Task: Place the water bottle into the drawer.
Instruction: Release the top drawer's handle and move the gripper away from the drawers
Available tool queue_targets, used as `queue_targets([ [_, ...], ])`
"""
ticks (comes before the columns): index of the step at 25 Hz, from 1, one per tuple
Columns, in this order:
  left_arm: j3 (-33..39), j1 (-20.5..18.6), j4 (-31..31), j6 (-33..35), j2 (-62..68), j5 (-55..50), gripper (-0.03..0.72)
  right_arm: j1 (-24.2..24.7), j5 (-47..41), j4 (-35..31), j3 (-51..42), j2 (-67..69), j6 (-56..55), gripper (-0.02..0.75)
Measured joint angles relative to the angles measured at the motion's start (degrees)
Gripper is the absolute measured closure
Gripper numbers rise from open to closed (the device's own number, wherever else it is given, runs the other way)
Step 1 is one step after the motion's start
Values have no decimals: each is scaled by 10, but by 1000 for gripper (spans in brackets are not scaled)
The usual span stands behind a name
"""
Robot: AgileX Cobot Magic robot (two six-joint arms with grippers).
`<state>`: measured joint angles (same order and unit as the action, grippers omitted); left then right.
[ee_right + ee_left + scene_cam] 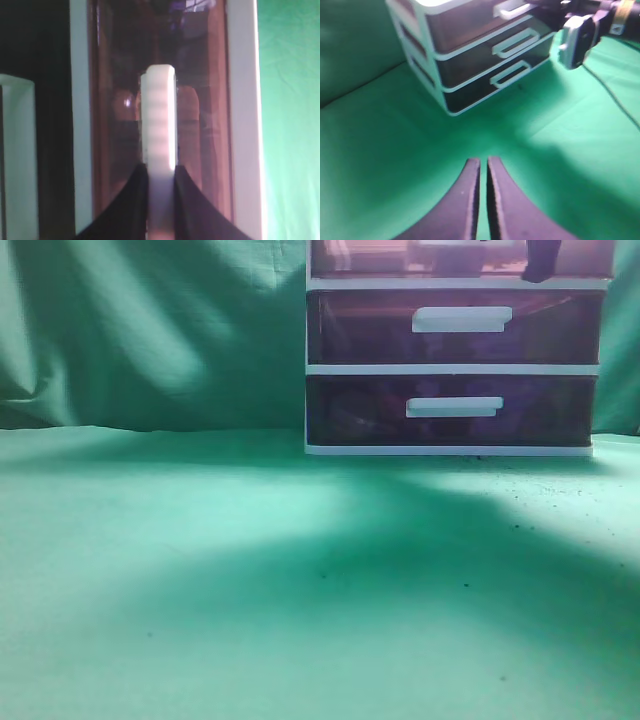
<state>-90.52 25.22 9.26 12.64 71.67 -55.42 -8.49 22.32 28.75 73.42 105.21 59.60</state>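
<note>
The drawer (pixel 380 258) is the top one of the white-framed unit, cut off by the upper edge of the exterior view. My right gripper (pixel 160 172) is shut on its white handle (pixel 159 115), one finger on each side. It shows as a dark shape (pixel 540 265) in the exterior view. The translucent red front (pixel 205 125) fills the middle of the right wrist view, with only blurred shapes behind it. I see no water bottle clearly. My left gripper (pixel 483 162) is shut and empty, above the green cloth and well short of the unit (pixel 470 50).
Two darker drawers (pixel 460 330) (pixel 455 410) sit below the top one. The green cloth (pixel 250 570) covers the table and hangs behind it. The right arm (pixel 580 30) with its cable reaches in from the right to the top drawer.
</note>
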Motion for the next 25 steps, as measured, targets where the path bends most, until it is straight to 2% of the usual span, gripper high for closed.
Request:
queue_targets([
  [3,57,0,-34,-34,-32,35,688,-2,-1,-7,1,1,-21,633],
  [8,73,0,-76,-65,-42,52,688,-2,2,18,4,1,-97,373],
  [11,73,0,-82,-69,-42,57,688,-8,-7,40,1,1,-117,270],
  [14,73,0,-83,-69,-42,61,688,-20,-9,46,-16,1,-121,287],
  [15,73,0,-83,-69,-42,61,688,-24,-9,46,-23,1,-121,246],
  [25,73,0,-83,-69,-58,61,688,-28,-9,44,-44,-82,-139,260],
])
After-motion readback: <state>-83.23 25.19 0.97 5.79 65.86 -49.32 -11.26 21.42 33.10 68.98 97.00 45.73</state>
